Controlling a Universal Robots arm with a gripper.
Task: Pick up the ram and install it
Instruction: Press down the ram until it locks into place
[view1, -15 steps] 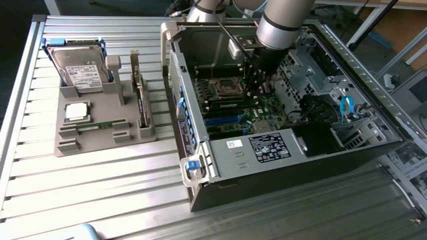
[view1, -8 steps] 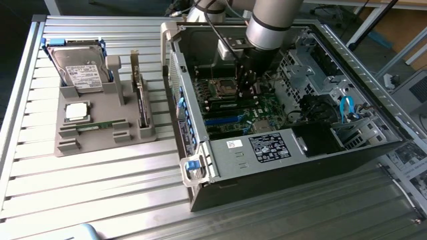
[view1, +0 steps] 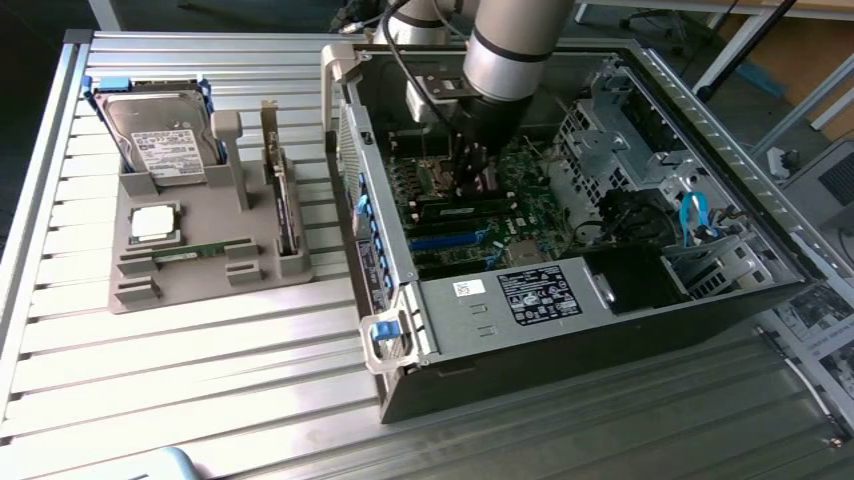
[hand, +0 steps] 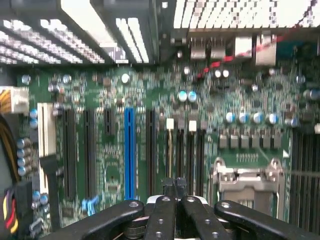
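My gripper (view1: 470, 185) reaches down into the open computer case (view1: 694, 300) and hovers just over the green motherboard (view1: 534, 215). In the wrist view the gripper (hand: 175, 184) is shut, its black fingers (hand: 162, 210) pressed together, and I see no stick between them. It hangs above the motherboard (hand: 110, 165), near the silver processor socket (hand: 247, 182). One green ram stick (view1: 200, 250) stands on its long edge in the grey holder (view1: 187, 290) at the exterior view's left. An expansion card (view1: 282, 205) stands on edge at the holder's side. Both are far from the gripper.
The holder also carries a hard drive (view1: 160, 145) with a white label and a square silver processor chip (view1: 154, 222). Black and blue expansion slots (hand: 129, 150) run across the board. Drive cages (view1: 601, 140) and blue cables (view1: 694, 215) crowd the case. The case wall (view1: 354, 150) stands between holder and board.
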